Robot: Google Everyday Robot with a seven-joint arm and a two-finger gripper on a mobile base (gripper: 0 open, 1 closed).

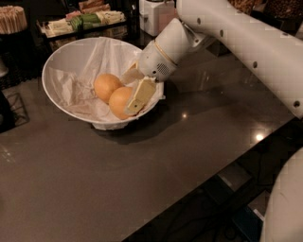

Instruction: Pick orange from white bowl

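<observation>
The white bowl (61,59), lined with crumpled white paper, stands on the dark table at the upper left. Two oranges lie side by side in it: one at the front right (119,101) and one behind it to the left (106,86). No stem dot shows, and I cannot tell which is larger. My gripper (128,94) reaches into the bowl from the right, open. Its lower finger (140,95) lies against the right side of the front orange. Its upper finger (131,74) is just above and behind that orange.
The white arm (246,42) crosses the upper right. A tray of packets (83,21) and a white appliance (154,14) stand behind the bowl. A holder of sticks (12,19) is at the far left. The table's front edge (208,175) runs diagonally at the lower right.
</observation>
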